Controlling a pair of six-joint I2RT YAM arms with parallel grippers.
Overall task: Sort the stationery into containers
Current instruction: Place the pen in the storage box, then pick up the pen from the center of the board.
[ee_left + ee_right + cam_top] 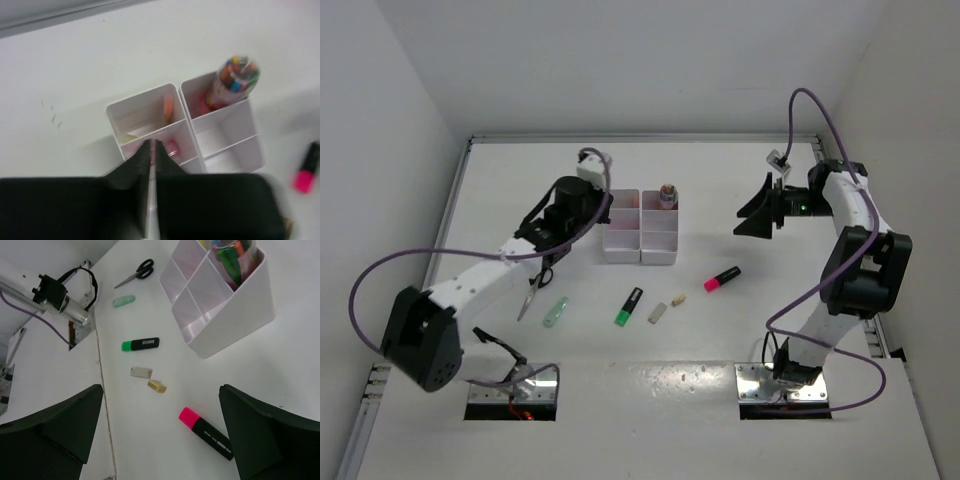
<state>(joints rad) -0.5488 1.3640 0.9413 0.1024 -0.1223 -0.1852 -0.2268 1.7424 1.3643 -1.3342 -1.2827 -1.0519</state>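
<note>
White six-cell organiser (658,258) at centre of surface (720,340); clear tube (235,80) of coloured bits in far-right cell. My left hand (151,144) above its left cells, pinched almost closed; grip contents unclear. My right hand (160,440) spread wide, empty. Scissors (530,295) partly under my left arm (480,280).

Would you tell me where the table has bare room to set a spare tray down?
Bare: the near strip between the erasers and the arm bases; the far strip between the organiser and the back wall; the far-left corner. Crowded: in front of the organiser, the row from scissors to pink highlighter.
</note>
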